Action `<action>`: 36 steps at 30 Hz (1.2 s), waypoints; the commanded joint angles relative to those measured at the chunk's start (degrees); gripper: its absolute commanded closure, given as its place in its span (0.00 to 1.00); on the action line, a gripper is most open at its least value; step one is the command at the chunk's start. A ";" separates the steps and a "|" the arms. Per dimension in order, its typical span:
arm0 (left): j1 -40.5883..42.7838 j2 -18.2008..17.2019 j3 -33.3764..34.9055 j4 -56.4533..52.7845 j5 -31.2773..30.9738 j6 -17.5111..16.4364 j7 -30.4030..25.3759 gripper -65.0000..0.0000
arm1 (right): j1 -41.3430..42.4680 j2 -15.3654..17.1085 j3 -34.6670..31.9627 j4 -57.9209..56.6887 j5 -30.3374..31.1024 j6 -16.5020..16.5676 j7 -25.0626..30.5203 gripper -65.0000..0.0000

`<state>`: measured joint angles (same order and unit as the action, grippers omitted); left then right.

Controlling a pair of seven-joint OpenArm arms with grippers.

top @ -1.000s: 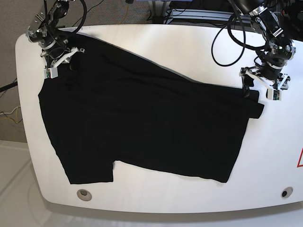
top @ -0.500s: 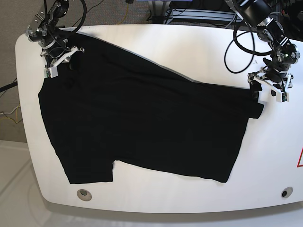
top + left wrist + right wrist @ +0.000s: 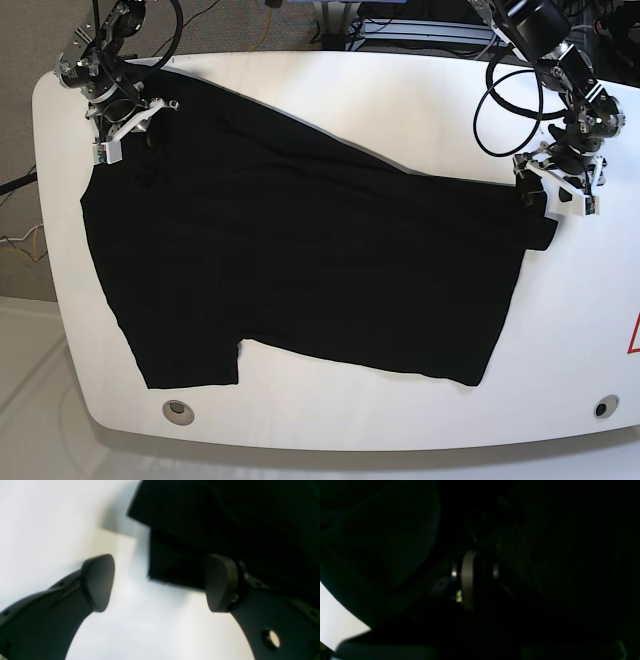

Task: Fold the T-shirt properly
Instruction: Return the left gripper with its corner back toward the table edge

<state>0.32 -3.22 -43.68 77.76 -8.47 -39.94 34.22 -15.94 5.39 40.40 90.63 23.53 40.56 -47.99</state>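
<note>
The black T-shirt [image 3: 300,260] lies spread flat over most of the white table [image 3: 400,100]. At its far-left corner my right gripper [image 3: 135,130] is shut on a pinch of the cloth. The right wrist view is almost wholly dark T-shirt [image 3: 382,542], folded around the closed right gripper [image 3: 472,580]. My left gripper [image 3: 545,198] hovers open at the shirt's right corner. In the left wrist view the left gripper [image 3: 158,583] has its jaws wide apart, with a doubled edge of the T-shirt [image 3: 225,517] reaching in from the right finger's side and bare table under the left finger.
Cables [image 3: 500,90] loop from the left arm over the table's back right. Two round grommets [image 3: 178,410] [image 3: 601,407] sit near the front edge. A red mark [image 3: 634,335] shows at the right edge. Bare white table surrounds the shirt's right and front sides.
My left gripper swung out to the right, then came back left and slightly lower to the shirt's right corner, staying open. The right gripper and the shirt have not moved.
</note>
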 commanded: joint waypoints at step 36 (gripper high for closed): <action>-1.50 -0.42 4.69 -6.15 -4.41 -0.06 0.20 0.94 | -2.12 0.19 0.34 8.75 -3.62 -0.56 -4.19 0.79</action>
<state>-0.99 -3.27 -39.20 71.24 -14.63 -40.16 32.25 -16.49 5.21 40.14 94.96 21.12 40.49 -50.96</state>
